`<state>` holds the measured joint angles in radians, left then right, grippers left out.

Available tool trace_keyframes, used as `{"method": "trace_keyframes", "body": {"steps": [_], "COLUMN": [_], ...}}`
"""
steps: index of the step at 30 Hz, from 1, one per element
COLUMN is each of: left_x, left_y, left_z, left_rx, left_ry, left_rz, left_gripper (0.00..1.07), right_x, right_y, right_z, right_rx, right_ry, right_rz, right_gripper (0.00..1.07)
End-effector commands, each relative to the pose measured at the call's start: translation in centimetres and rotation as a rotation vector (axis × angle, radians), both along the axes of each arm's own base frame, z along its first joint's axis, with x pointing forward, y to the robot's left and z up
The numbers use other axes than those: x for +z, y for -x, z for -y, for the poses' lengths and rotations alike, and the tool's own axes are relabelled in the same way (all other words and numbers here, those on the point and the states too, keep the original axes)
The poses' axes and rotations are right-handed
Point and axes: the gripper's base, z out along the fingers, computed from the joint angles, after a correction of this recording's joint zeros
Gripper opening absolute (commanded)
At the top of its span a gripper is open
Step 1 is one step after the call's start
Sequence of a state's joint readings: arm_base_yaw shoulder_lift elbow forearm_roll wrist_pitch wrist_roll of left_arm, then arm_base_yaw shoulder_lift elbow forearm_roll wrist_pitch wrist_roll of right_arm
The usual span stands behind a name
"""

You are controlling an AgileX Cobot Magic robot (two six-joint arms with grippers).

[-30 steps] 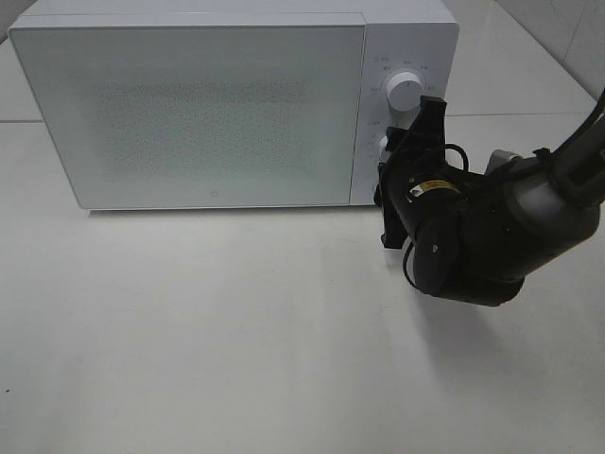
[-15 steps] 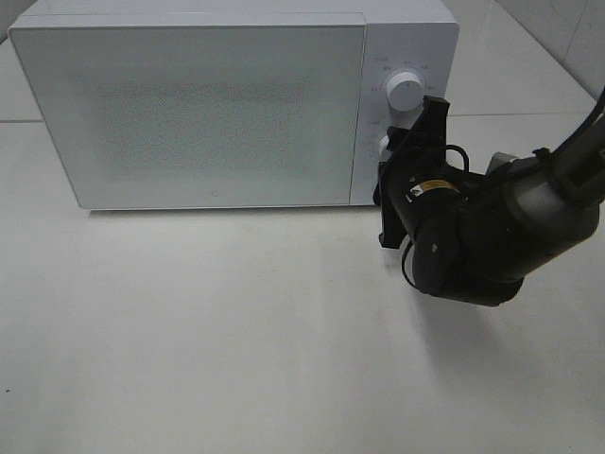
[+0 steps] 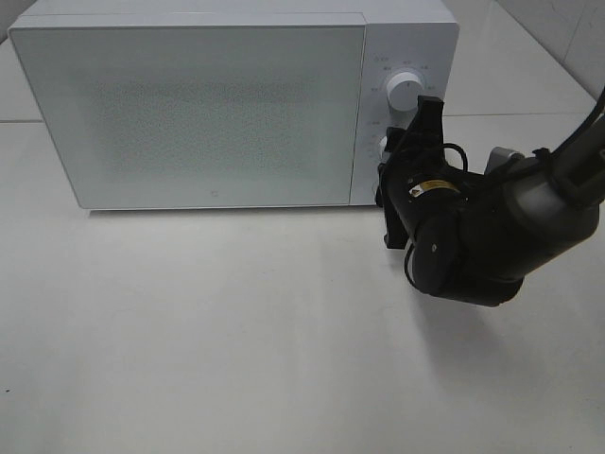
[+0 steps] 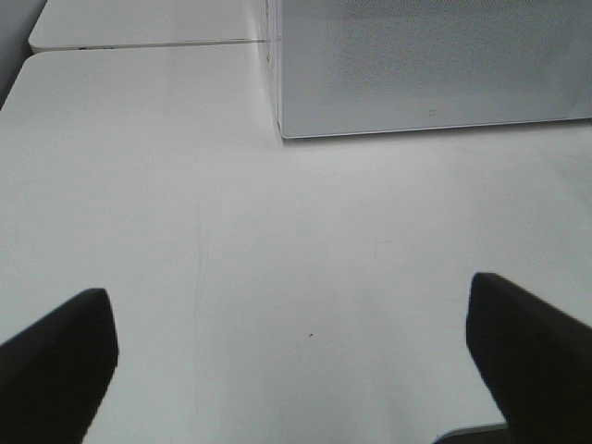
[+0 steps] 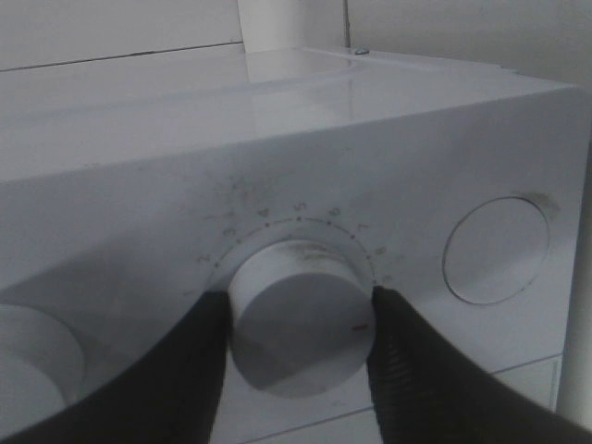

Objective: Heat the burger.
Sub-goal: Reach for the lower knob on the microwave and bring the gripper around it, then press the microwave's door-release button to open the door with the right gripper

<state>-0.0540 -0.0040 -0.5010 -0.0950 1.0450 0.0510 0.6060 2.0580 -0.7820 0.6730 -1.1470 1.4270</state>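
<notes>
Microwave (image 3: 217, 104) one; knobs (image 3: 405, 87) two; jaws clamp lower knob (image 5: 301, 319).

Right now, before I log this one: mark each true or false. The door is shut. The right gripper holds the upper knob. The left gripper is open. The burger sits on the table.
1. The door is shut. True.
2. The right gripper holds the upper knob. False: its fingers clamp the lower knob; the upper one is free.
3. The left gripper is open. True, over bare table.
4. The burger sits on the table. False: no burger shows in any view.
</notes>
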Motion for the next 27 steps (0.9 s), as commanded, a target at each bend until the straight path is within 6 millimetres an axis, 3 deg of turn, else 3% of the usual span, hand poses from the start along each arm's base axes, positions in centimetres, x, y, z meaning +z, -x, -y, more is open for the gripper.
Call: {"method": "trace_keyframes", "body": {"steps": [1,2,4,5,7,12,18,27], "left_x": [-0.1,-0.1,-0.1,-0.1,-0.1,-0.1,-0.1,-0.1], "left_y": [0.3,0.3,0.3,0.3,0.3,0.3,0.3,0.3], "left_z": [0.0,0.0,0.0,0.0,0.0,0.0,0.0,0.0], "left_rx": [0.004,0.004,0.004,0.004,0.004,0.004,0.004,0.004], "left_ry": [0.01,0.01,0.01,0.01,0.01,0.01,0.01,0.01], "left_rz": [0.03,0.03,0.03,0.03,0.03,0.03,0.03,0.03], "left_gripper": [0.97,0.97,0.97,0.97,0.97,0.97,0.97,0.97], "right_x": [3.3,3.3,3.2,3.2,2.8,2.3,2.0,2.2], "right_y": [-0.9,-0.9,-0.5,-0.5,-0.1,0.5,1.3,4.5], "right_z": [0.2,0.2,0.4,0.4,0.5,0.3,0.3,1.3], "right_rx": [-0.045,-0.045,-0.029,-0.029,-0.003,0.063,0.126,0.299], "right_ry": [0.023,0.023,0.051,0.051,0.077,0.106,0.14,0.339], "right_rz": [0.24,0.24,0.198,0.198,0.175,0.118,0.049,-0.065], "right_gripper": [0.37,0.37,0.54,0.54,0.66,0.78,0.76,0.76]}}
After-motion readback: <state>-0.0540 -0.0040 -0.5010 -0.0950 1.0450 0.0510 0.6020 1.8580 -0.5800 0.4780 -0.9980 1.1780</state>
